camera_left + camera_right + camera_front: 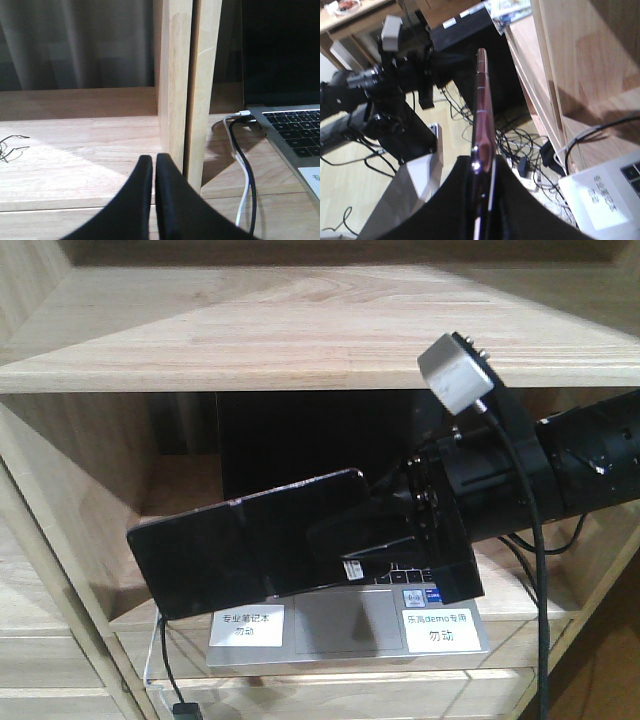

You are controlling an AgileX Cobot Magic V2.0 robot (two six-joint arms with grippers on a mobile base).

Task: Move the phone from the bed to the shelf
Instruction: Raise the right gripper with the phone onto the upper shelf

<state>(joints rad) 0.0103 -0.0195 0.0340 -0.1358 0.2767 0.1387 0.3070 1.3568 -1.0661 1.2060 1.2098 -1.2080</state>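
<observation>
Phone [245, 545] first: my right end effector [375, 540] is clamped on one end of it, holding it in the air in front of the shelf [300, 340], its long side roughly level and tilted a little, touching no board. From my right wrist I see it edge-on [482, 120], a thin pinkish-gold rim running away from my black fingers [455, 200], which press both its faces. My left end effector [154, 170] has its two black tips pressed together on nothing, hovering over a pale board beside an upright divider [187, 85].

Behind the phone, a grey laptop [350, 625] sits open on the shelf board, with white labels [246, 625] on its palm rest and cables [245, 175] plugged into its side. The shelf is thick light wood with wide compartments. Below, the right wrist view shows a pale floor [350, 195] with tangled cords.

The laptop's keyboard is mostly hidden by the phone and my arm. The near end of the phone in my grip is covered by my fingers.

The phone's face is glossy black, with a crease across its middle and a small white sticker [350, 571] near the held end.
</observation>
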